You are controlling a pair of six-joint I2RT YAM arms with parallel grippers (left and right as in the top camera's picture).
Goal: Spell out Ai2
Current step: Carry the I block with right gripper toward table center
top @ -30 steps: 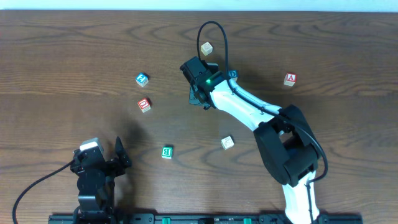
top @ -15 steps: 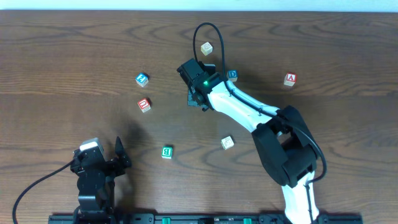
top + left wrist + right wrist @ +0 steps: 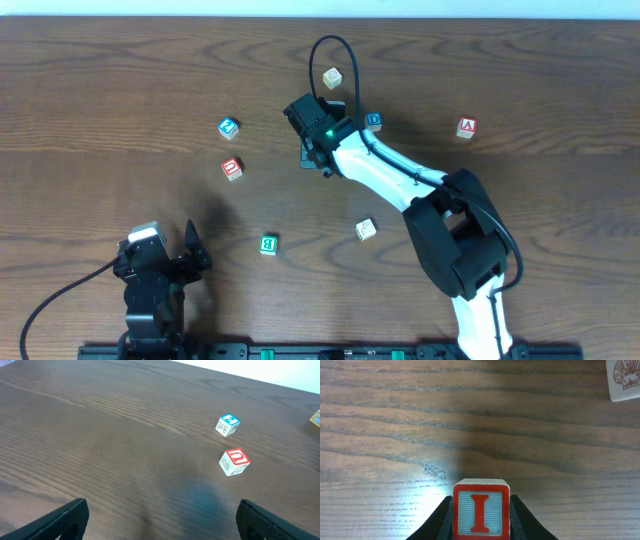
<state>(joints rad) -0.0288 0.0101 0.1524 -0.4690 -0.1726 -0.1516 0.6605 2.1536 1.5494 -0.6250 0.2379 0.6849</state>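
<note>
The red-edged I cube (image 3: 481, 512) is clamped between my right gripper's (image 3: 481, 521) dark fingers, just above the wood; in the overhead view the wrist (image 3: 313, 155) hides it. At the far right of the table lies the red A cube (image 3: 466, 127). Left of my right gripper sits the blue 2 cube (image 3: 228, 127), which the left wrist view also catches as the 2 cube (image 3: 228, 424). My left gripper (image 3: 168, 248) rests near the front left edge, its fingers (image 3: 67, 517) spread wide with nothing between them.
A red cube with a round letter (image 3: 232, 168) lies just below the 2 cube. A blue D cube (image 3: 373, 120) sits beside the right arm. A pale cube (image 3: 332, 77) lies further back, a shell-picture cube (image 3: 365, 229) and a green cube (image 3: 268, 244) nearer the front.
The right arm has shifted a little to the left with the I cube, uncovering the blue D cube. The left arm has not moved.
</note>
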